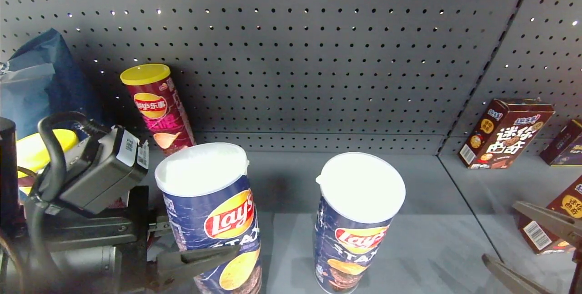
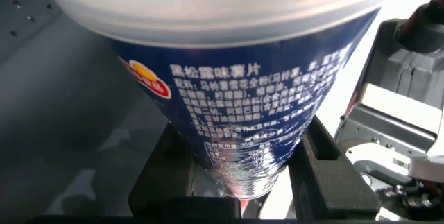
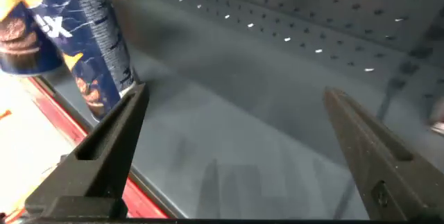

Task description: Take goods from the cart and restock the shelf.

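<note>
Two blue chip cans with white lids are at the front of the grey shelf [image 1: 291, 185]. My left gripper [image 1: 207, 257] is shut on the left can [image 1: 209, 212], its fingers clamping the can's lower body [image 2: 243, 134] from both sides. The right can [image 1: 357, 221] stands free on the shelf, upright. In the right wrist view this free can [image 3: 97, 50] is near the shelf's red front edge [image 3: 83, 134], with the held can [image 3: 28, 37] beyond it. My right gripper [image 1: 500, 230] is open and holds nothing, low at the right over bare shelf [image 3: 236, 96].
A maroon chip can with a yellow lid [image 1: 157, 107] stands upright near the pegboard back wall [image 1: 318, 57]. A blue bag [image 1: 41, 80] and a yellow lid [image 1: 41, 148] sit at far left. Brown snack boxes [image 1: 504, 132] stand in the right bay.
</note>
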Controlling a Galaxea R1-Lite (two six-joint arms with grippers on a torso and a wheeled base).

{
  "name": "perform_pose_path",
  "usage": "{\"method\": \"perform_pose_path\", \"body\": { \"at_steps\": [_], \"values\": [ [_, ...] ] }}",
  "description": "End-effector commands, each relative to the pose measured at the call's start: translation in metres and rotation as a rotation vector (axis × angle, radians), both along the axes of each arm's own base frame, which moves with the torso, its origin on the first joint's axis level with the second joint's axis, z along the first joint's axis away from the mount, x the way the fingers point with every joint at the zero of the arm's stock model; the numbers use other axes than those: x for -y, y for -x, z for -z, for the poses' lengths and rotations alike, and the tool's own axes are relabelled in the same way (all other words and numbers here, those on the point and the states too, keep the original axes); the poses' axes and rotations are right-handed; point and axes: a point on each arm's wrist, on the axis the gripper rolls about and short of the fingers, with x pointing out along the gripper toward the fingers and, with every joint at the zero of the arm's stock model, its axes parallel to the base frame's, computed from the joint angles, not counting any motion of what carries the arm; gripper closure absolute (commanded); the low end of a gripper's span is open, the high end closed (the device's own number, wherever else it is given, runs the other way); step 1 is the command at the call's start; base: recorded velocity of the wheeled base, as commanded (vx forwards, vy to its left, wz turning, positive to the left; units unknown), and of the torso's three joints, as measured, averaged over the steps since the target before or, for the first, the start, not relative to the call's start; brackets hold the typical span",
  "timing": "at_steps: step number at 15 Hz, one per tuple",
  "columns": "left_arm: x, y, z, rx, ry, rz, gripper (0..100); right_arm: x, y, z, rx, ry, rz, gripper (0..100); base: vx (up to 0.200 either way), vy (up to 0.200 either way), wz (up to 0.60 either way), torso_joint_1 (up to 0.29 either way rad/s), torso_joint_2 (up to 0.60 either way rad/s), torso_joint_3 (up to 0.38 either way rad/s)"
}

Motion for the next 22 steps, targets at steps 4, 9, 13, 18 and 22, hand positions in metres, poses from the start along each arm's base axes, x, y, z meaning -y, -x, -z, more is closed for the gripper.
{"method": "perform_pose_path", "body": {
  "at_steps": [4, 9, 13, 18, 22],
  "values": [
    [0.000, 0.001, 0.002, -0.004, -0.003, 0.000, 100, 0.037, 0.067, 0.026, 0.018, -0.005, 0.037, 0, 0.000, 0.000, 0.00, 0.000, 0.00, 0.000],
    [0.000, 0.001, 0.001, -0.002, -0.001, 0.006, 100, 0.052, 0.104, 0.074, -0.064, 0.036, 0.187, 0, 0.000, 0.000, 0.00, 0.000, 0.00, 0.000],
    [0.000, 0.001, 0.001, -0.002, -0.001, 0.005, 100, 0.051, 0.103, 0.073, -0.081, 0.037, 0.230, 0, 0.000, 0.000, 0.00, 0.000, 0.00, 0.000],
    [0.000, 0.001, 0.001, -0.001, 0.000, 0.005, 100, 0.051, 0.092, 0.070, -0.192, 0.103, 0.474, 0, 0.000, 0.000, 0.00, 0.000, 0.00, 0.000],
    [0.000, 0.002, 0.003, -0.006, -0.005, 0.008, 100, 0.044, 0.094, 0.071, -0.191, 0.055, 0.804, 0, 0.000, 0.000, 0.00, 0.000, 0.00, 0.000]
  ]
}}
